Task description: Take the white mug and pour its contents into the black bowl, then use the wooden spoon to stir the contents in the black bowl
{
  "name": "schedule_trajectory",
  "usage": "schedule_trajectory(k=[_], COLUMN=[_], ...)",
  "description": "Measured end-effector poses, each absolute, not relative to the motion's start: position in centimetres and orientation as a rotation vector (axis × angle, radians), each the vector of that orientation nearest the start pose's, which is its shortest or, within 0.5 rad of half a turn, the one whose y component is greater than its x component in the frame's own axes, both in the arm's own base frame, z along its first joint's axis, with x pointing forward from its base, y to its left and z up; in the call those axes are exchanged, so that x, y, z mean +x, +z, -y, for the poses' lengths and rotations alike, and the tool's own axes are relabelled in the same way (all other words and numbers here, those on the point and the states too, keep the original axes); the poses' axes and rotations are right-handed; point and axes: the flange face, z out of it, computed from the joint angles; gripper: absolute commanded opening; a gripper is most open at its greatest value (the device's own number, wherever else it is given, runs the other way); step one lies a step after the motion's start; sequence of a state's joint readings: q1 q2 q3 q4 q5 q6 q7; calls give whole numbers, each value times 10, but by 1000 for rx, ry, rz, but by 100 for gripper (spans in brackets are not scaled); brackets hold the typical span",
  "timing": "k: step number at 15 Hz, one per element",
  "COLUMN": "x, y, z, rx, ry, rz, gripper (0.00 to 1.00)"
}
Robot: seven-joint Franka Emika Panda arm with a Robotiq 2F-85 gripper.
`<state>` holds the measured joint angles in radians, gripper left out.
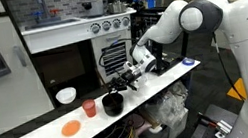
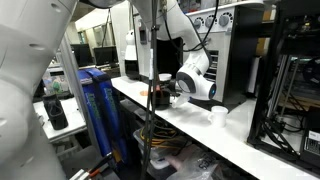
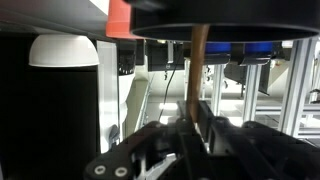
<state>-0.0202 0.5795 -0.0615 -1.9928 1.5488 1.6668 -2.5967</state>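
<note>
Wooden spoon (image 3: 198,70) stood clamped in my claw (image 3: 197,128) at the lower centre of the wrist view, its shaft running up to the black bowl (image 3: 200,18) along the top edge, held so, I judged, for stirring its contents.

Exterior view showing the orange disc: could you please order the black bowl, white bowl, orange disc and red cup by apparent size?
Largest: black bowl, the bulkiest.
Next: white bowl and orange disc, which look about equally wide, so I would not rank them.
Smallest: red cup.
</note>
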Motion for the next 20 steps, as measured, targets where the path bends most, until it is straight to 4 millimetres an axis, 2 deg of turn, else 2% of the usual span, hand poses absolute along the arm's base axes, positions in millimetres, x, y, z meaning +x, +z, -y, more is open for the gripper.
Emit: schedule_trajectory(k=[8,20], x=[574,569], y=[186,186], z=[-57,-100], rx=[-1362,-1290], ry=[-1234,-1199], rz=[1267,1281], gripper=[3,3])
